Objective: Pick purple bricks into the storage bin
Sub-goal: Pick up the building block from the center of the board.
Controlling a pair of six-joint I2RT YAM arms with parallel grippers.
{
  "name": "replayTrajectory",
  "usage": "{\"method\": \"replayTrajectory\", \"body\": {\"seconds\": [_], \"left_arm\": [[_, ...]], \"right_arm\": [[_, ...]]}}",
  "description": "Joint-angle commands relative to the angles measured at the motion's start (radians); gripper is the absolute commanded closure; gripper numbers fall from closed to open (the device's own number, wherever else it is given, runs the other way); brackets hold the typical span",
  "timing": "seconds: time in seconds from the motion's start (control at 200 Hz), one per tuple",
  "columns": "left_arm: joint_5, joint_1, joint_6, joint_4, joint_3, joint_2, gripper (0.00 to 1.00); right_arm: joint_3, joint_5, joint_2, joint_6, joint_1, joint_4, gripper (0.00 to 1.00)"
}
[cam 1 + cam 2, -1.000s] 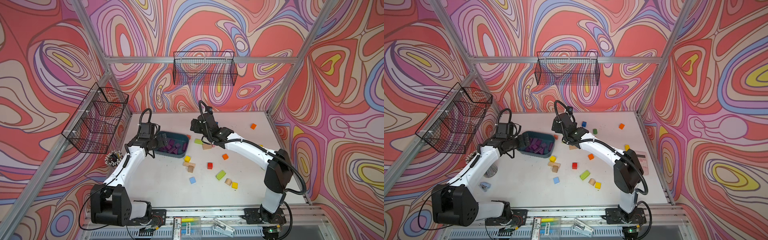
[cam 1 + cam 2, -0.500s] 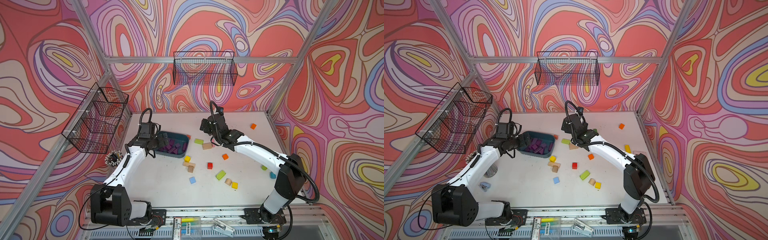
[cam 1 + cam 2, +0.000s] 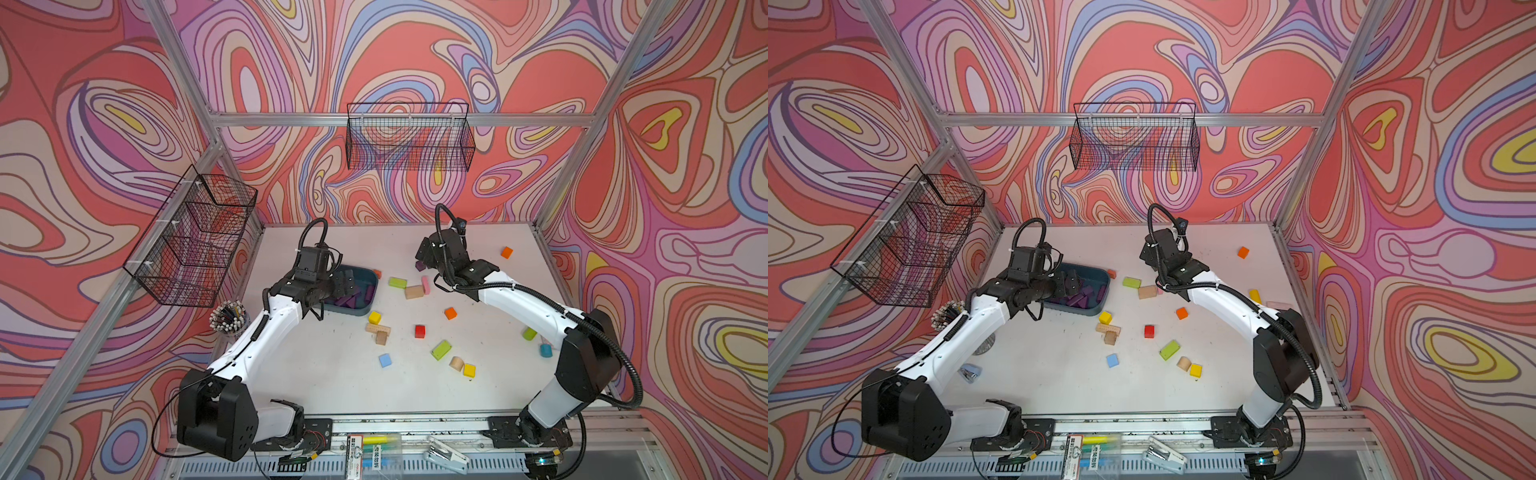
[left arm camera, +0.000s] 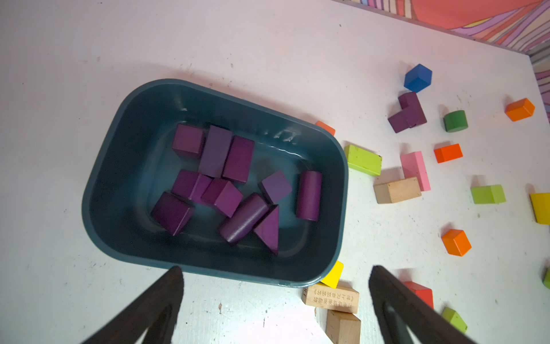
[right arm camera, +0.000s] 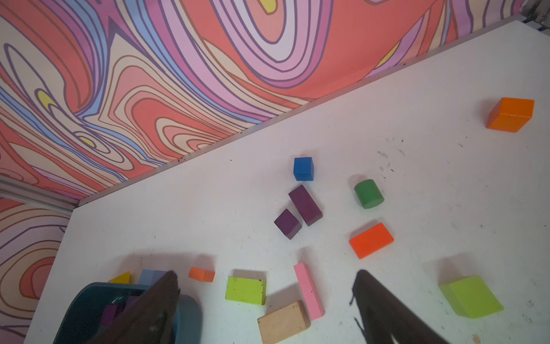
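White counter (image 3: 332, 395): we see most purple bricks (image 4: 238, 159) in storage bin (image 4: 119, 134), two more nr blue cube (image 5: 303, 169); left jaws & right jaws spread wide, holding nothing.

On white table (image 3: 332, 382): storage bin (image 3: 354, 310), blocks (image 3: 419, 331)

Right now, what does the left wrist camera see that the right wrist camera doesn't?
Only the left wrist view shows the whole storage bin with many purple bricks inside, plus a red block. Only the right wrist view shows a yellow wedge next to the bin. Both show two loose purple bricks on the table, the blue cube and the pink slab.
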Motion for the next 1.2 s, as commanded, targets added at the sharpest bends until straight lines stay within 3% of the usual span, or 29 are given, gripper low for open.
{"method": "replayTrajectory", "body": {"seconds": [0.0, 0.736, 1.197], "left_arm": [[-0.035, -0.027, 0.030, 0.039, -0.024, -0.044, 0.00], [0.054, -0.230, 0.136, 0.154, -0.083, -0.106, 0.00], [0.031, -0.244, 0.144, 0.133, -0.075, -0.100, 0.00]], "right_arm": [[-0.010, -0.004, -0.011, 0.054, -0.011, -0.043, 0.05], [0.067, -0.092, 0.109, 0.110, -0.044, -0.168, 0.09], [0.132, -0.132, 0.207, 0.095, -0.044, -0.227, 0.15]]}}
